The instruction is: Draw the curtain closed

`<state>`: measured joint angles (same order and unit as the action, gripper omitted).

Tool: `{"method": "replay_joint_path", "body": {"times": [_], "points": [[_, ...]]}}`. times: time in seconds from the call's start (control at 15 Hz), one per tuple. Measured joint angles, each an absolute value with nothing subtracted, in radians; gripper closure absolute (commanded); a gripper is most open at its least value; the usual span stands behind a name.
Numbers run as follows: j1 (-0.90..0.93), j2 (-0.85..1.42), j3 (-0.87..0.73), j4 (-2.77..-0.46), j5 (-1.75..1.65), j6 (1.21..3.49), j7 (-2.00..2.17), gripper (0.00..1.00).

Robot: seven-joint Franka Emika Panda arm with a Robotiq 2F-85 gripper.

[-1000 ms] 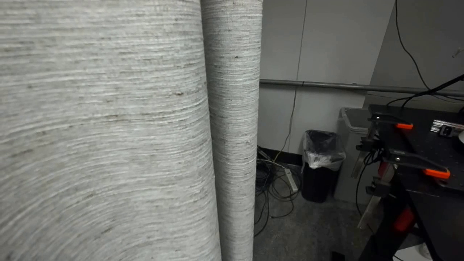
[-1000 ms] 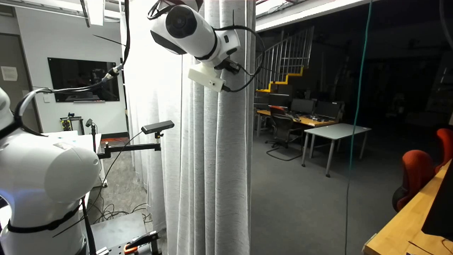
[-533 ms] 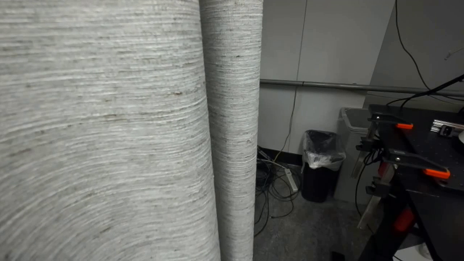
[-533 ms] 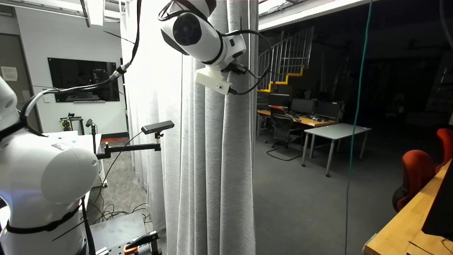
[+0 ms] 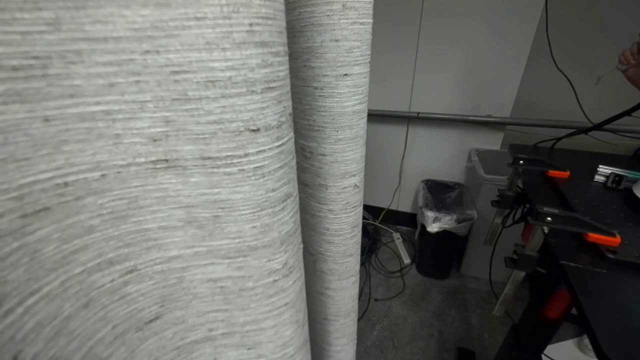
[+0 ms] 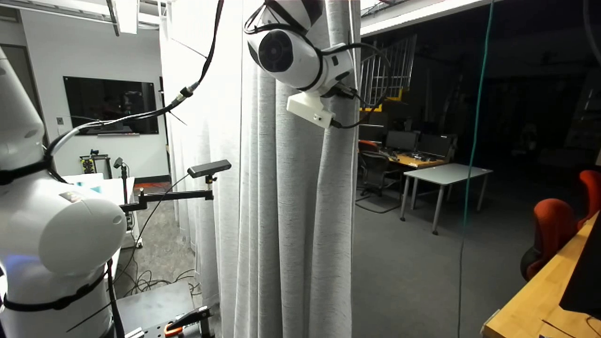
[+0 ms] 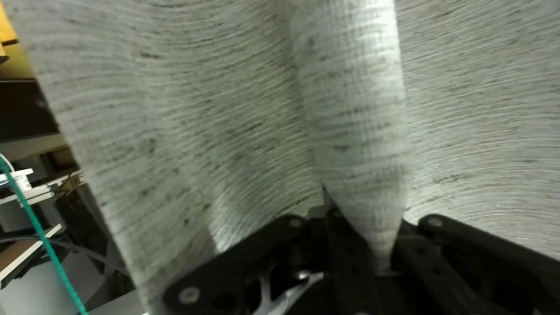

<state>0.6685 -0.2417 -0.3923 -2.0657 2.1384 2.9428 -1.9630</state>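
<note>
The light grey woven curtain (image 6: 300,211) hangs in vertical folds through the middle of the frame in an exterior view; its free edge stands just right of centre, with grey floor (image 6: 413,281) beyond it. The Franka Panda arm (image 6: 82,234) stands at the left edge, with its wrist (image 6: 296,56) before the folds at upper centre. A red office chair (image 6: 554,230) stands at far right, well apart from the fabric. The pincer (image 7: 378,238), at lower centre of the wrist view, is pinching a narrow fold of the curtain between its fingers (image 7: 350,249).

Step in hand, as I judge it: the closing pull, not yet complete. Next move: hold the pinch and draw the fold steadily toward the chair's side of the frame; a jerk could let the fabric slip.

Limits of view: the curtain's top is cut off in both exterior views, its support unseen. Where the curtain (image 5: 150,150) fills the left half of an exterior view, the pincer does not show. Fingertips are blurred; depth of grip cannot be told.
</note>
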Motion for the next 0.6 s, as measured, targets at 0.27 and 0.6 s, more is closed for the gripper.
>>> {"method": "replay_joint_path", "body": {"times": [0.27, 0.6], "points": [[0.606, -0.093, -0.425, -1.904, 2.293, 2.926, -2.073, 0.99], [0.541, 0.111, -0.494, -1.658, 2.487, 2.923, -2.192, 0.99]]}}
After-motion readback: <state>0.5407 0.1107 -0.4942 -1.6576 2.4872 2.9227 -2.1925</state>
